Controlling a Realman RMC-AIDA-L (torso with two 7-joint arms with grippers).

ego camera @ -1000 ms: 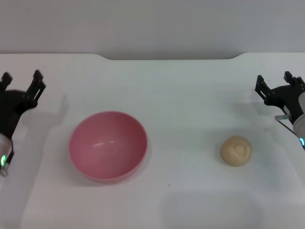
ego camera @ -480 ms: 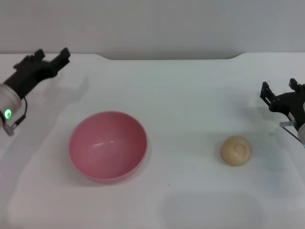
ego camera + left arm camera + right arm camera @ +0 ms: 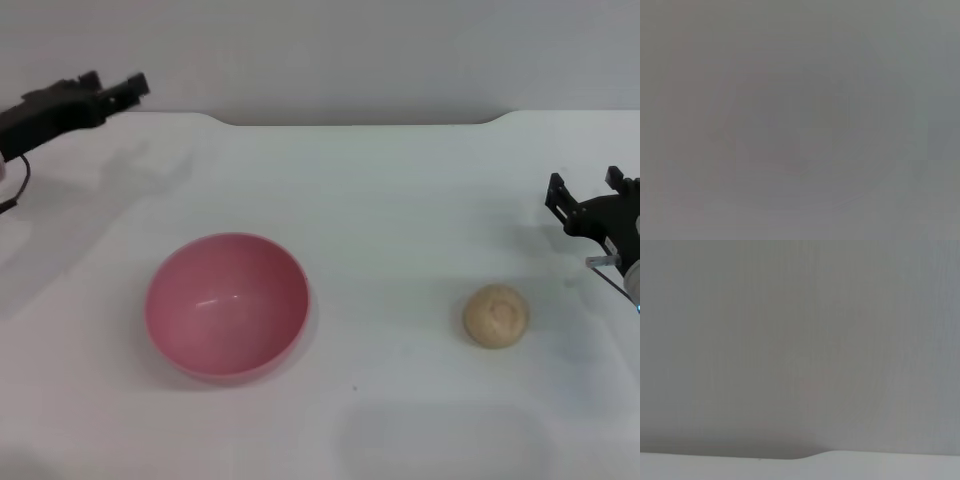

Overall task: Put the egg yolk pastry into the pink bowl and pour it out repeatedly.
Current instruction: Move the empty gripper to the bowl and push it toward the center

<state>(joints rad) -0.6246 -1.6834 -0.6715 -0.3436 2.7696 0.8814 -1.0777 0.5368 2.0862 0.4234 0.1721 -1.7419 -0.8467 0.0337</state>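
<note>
The pink bowl (image 3: pixel 227 305) stands upright and empty on the white table, left of centre in the head view. The egg yolk pastry (image 3: pixel 496 316), a pale beige ball, lies on the table at the right, well apart from the bowl. My left gripper (image 3: pixel 115 86) is raised at the far left near the table's back edge, open and empty, far from the bowl. My right gripper (image 3: pixel 583 188) is at the right edge, behind and to the right of the pastry, open and empty. Neither wrist view shows the bowl or the pastry.
The white table (image 3: pixel 380 200) has a notched back edge against a grey wall (image 3: pixel 320 50). The right wrist view shows the wall and a strip of the table edge (image 3: pixel 880 465). The left wrist view shows only flat grey.
My left arm has lifted and swung from beside the bowl toward the far-left back of the table. My right gripper shifted slightly toward the right edge, then held still. Bowl and pastry have not moved.
</note>
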